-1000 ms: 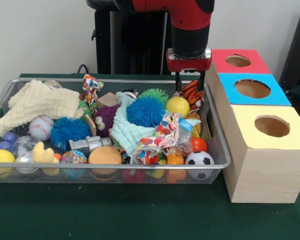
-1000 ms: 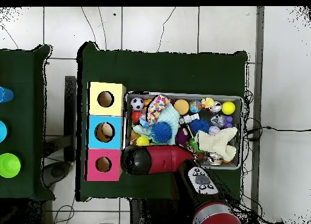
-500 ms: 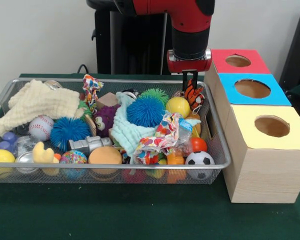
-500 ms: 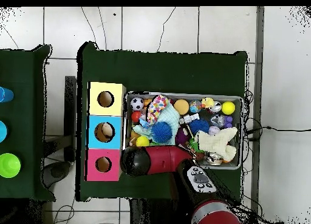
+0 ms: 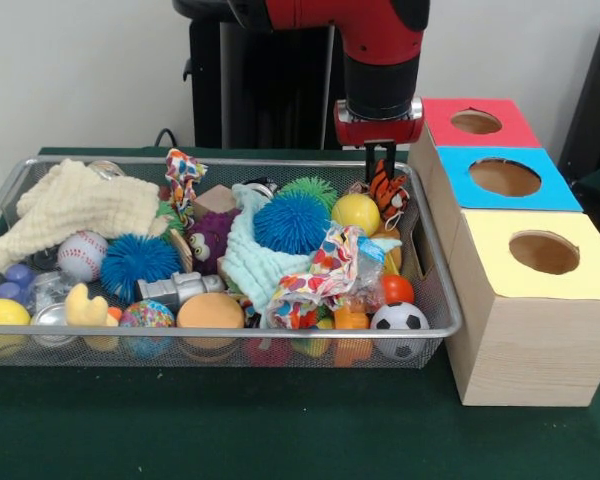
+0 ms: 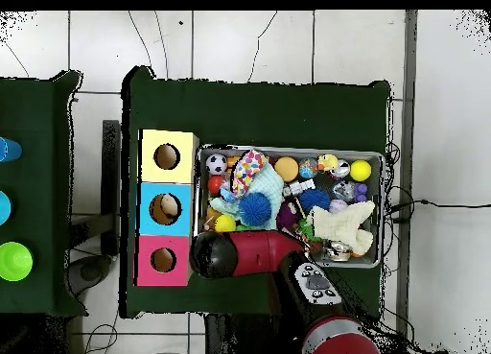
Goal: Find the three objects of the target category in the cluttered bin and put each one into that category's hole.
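My gripper (image 5: 380, 168) hangs over the far right corner of the wire bin (image 5: 220, 331), its fingers shut on the top of an orange-and-black striped tiger toy (image 5: 390, 192) that still lies among the clutter beside a yellow ball (image 5: 355, 212). In the overhead view the red arm (image 6: 251, 253) covers the gripper and that corner of the bin (image 6: 385, 208). Three boxes stand next to the bin, each with a round hole: red-topped (image 5: 441, 117), blue-topped (image 5: 560, 192) and yellow-topped (image 5: 492, 240).
The bin is packed with spiky blue balls (image 5: 291, 221), a baseball (image 5: 81, 254), a soccer ball (image 5: 399, 320), cream cloth (image 5: 75, 205), mint cloth (image 5: 250, 262) and patterned fabric (image 5: 325, 265). A second table (image 6: 34, 192) holds a green cup (image 6: 13, 262).
One second ago the fingers stood apart around the tiger toy; they have since closed on it. The arm has barely shifted.
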`<control>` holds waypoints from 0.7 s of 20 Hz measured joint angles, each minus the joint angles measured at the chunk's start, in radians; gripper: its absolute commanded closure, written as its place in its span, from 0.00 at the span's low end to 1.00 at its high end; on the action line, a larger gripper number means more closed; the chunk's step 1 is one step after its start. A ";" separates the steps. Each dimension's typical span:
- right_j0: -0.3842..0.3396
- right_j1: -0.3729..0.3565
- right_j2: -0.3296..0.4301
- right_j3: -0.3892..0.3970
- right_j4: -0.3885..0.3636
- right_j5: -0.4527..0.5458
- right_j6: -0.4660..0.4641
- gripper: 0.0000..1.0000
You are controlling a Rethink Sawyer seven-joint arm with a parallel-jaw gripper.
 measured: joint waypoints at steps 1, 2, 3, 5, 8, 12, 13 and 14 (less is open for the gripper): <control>0.000 -0.002 0.000 0.001 0.000 0.000 0.000 1.00; 0.002 -0.007 0.000 0.003 0.000 0.000 0.000 1.00; 0.003 -0.008 0.000 0.004 0.000 0.000 0.000 1.00; 0.007 -0.012 0.000 0.003 0.000 0.000 0.000 1.00; 0.028 -0.023 -0.001 0.004 0.001 0.000 0.000 1.00; 0.064 -0.046 -0.010 0.005 0.013 0.001 0.000 1.00; 0.070 -0.050 -0.012 0.005 0.016 0.002 0.000 1.00; 0.075 -0.055 -0.015 0.005 0.019 0.003 0.000 1.00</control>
